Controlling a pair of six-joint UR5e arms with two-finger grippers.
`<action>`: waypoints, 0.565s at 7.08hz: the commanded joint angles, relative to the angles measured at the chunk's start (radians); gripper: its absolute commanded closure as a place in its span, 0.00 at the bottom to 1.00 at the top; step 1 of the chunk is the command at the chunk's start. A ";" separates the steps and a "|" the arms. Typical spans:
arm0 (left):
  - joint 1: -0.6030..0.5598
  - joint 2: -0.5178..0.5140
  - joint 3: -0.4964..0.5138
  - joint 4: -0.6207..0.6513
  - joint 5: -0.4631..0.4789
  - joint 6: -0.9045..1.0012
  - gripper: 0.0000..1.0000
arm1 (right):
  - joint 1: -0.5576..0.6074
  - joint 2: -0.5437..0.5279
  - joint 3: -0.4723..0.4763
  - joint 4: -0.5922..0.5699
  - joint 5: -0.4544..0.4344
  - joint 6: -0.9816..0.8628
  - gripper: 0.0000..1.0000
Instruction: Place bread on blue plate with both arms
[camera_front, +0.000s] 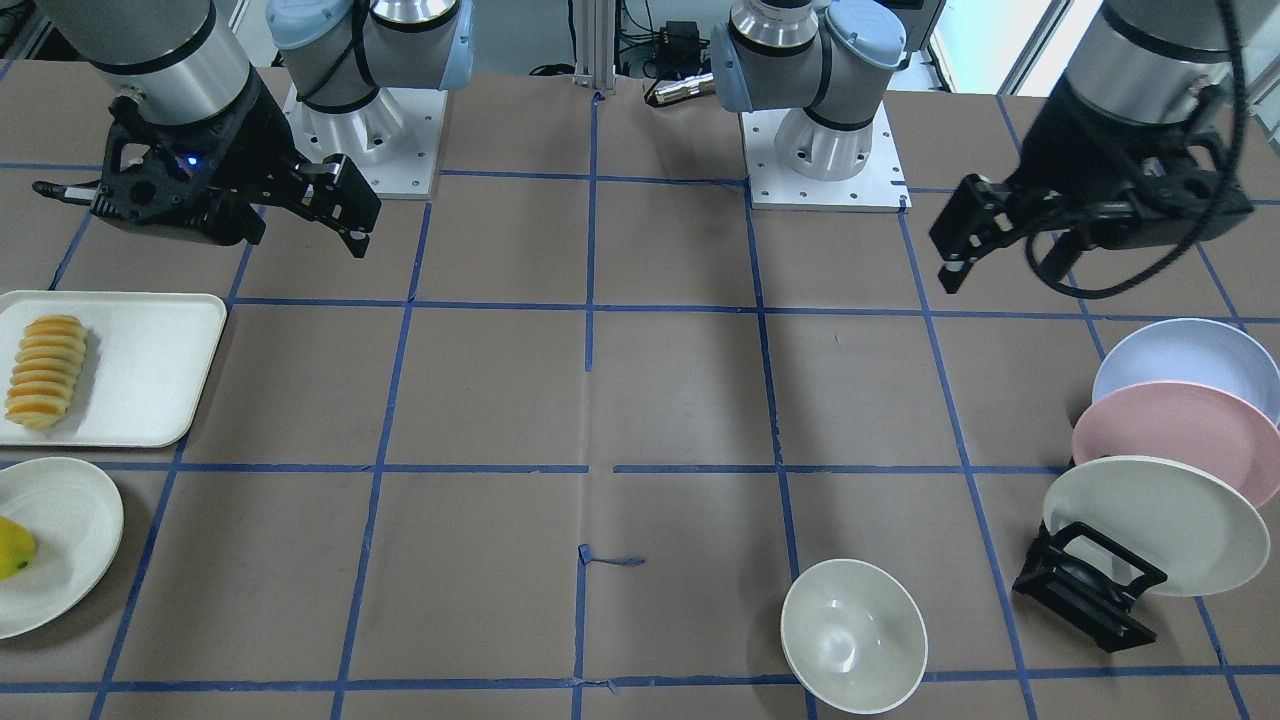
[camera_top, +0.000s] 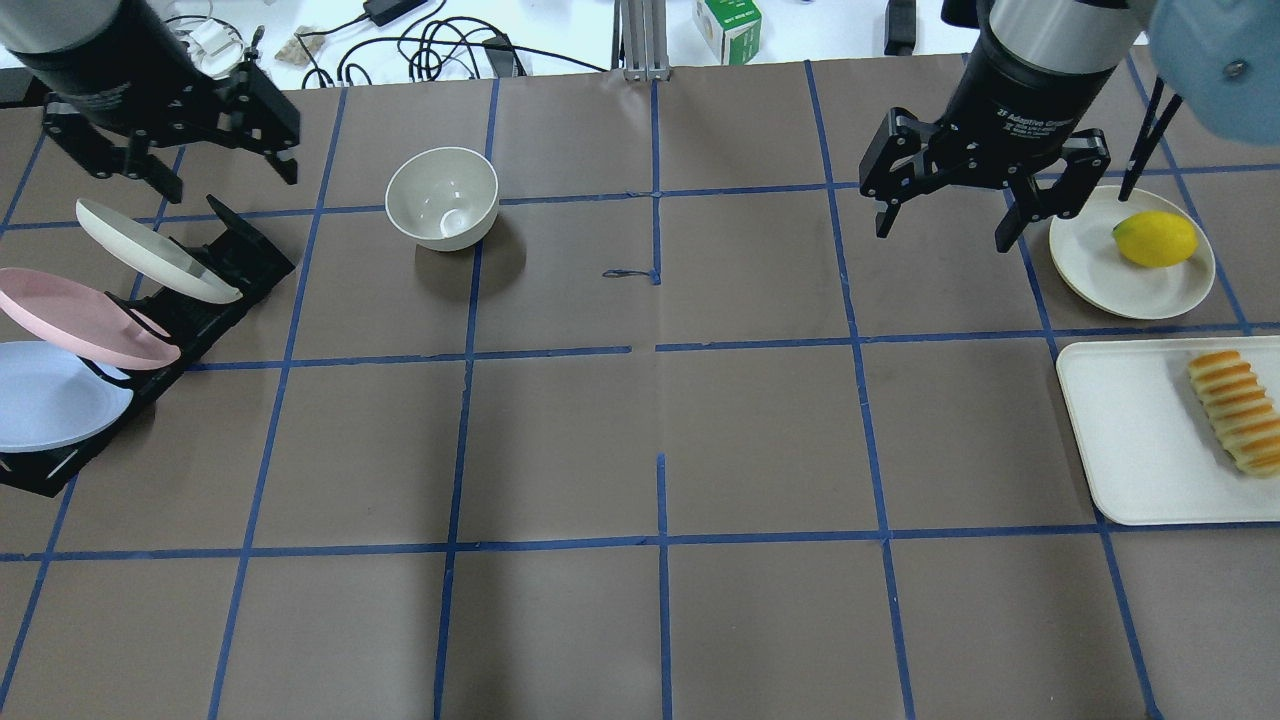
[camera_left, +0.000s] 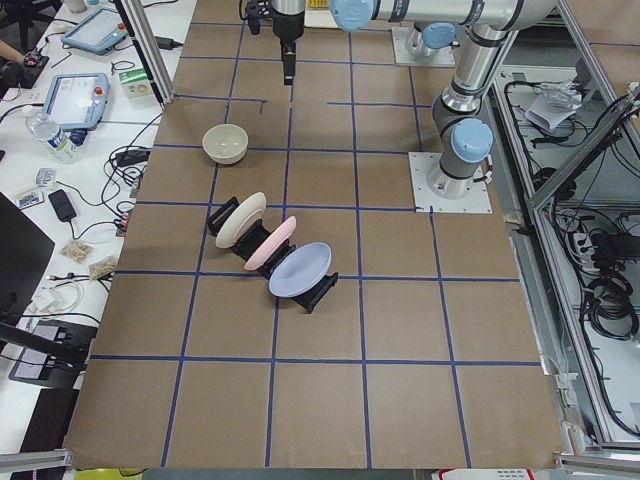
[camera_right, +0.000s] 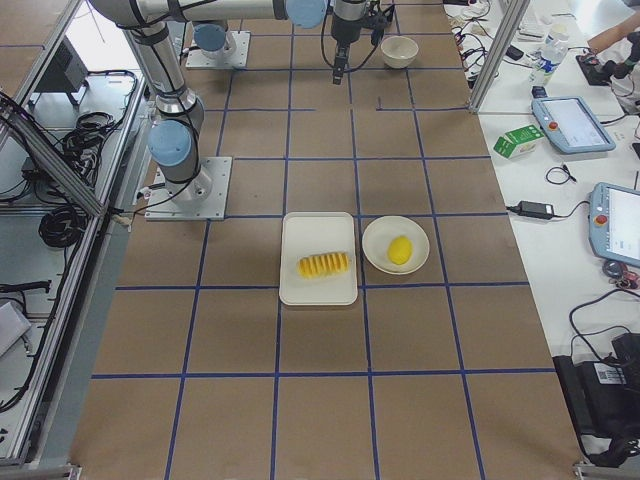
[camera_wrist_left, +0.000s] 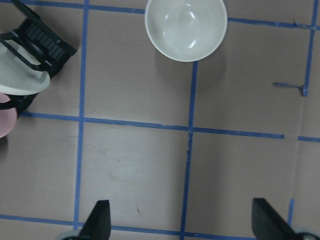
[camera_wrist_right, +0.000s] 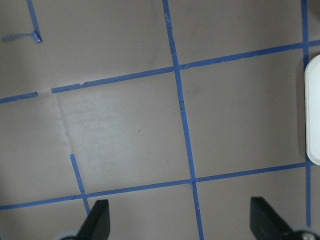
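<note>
The bread (camera_front: 45, 372) is a row of yellow-orange slices lying on a white tray (camera_front: 150, 370); it also shows in the overhead view (camera_top: 1235, 410) and the right side view (camera_right: 323, 265). The blue plate (camera_top: 50, 395) leans in a black rack (camera_top: 230, 250) as the slot nearest the robot, also seen from the front (camera_front: 1190, 365). My left gripper (camera_top: 228, 180) is open and empty, high over bare table beside the rack. My right gripper (camera_top: 945, 230) is open and empty, over bare table beside the lemon plate, away from the bread.
A pink plate (camera_front: 1180, 435) and a cream plate (camera_front: 1150, 520) share the rack. A white bowl (camera_top: 442, 198) stands right of the rack. A lemon (camera_top: 1155, 240) sits on a cream plate (camera_top: 1100, 280) beyond the tray. Blue tape lines grid the brown table.
</note>
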 joint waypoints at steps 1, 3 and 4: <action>0.184 0.002 -0.002 -0.005 0.011 0.040 0.00 | -0.074 0.002 0.061 -0.009 -0.004 -0.006 0.00; 0.416 -0.033 -0.009 0.004 0.011 0.052 0.00 | -0.215 0.002 0.092 -0.017 -0.053 -0.161 0.00; 0.534 -0.082 -0.009 0.022 0.009 0.123 0.00 | -0.278 0.014 0.111 -0.087 -0.064 -0.260 0.00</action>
